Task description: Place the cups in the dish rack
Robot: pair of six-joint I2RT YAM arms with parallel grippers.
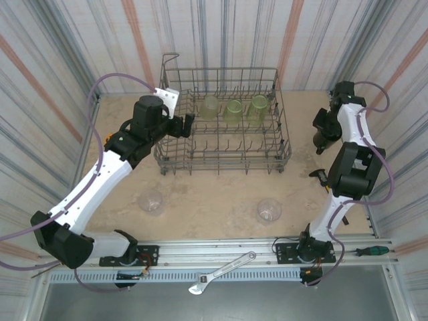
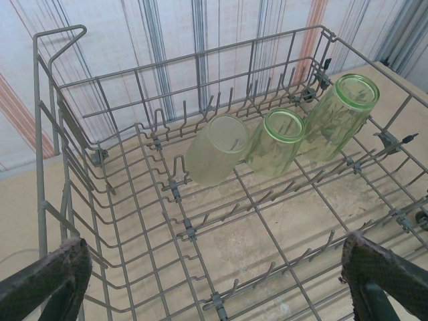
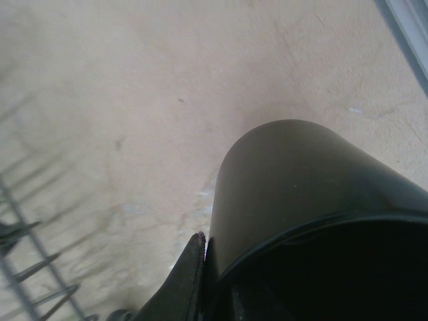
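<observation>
Right hand (image 3: 212, 275) pinches rim of black cup (image 3: 294, 187).

My left arm (image 1: 100, 175) is built of white link shells joined by bulky black joint housings, and a thin lavender cable (image 1: 117, 75) loops off it. My right arm (image 1: 336, 204) matches, with its own lavender cable loop (image 1: 372, 83). The fingers (image 2: 47, 277) of my left gripper (image 2: 214, 294) are black, with rough, worn-looking pads.

Looking like a robot lab cell: striped sheeting (image 1: 67, 40) walling in the worktop (image 1: 207, 200), wrench (image 1: 222, 273) and screwdriver (image 1: 371, 251) lying on the rail (image 1: 221, 249)
</observation>
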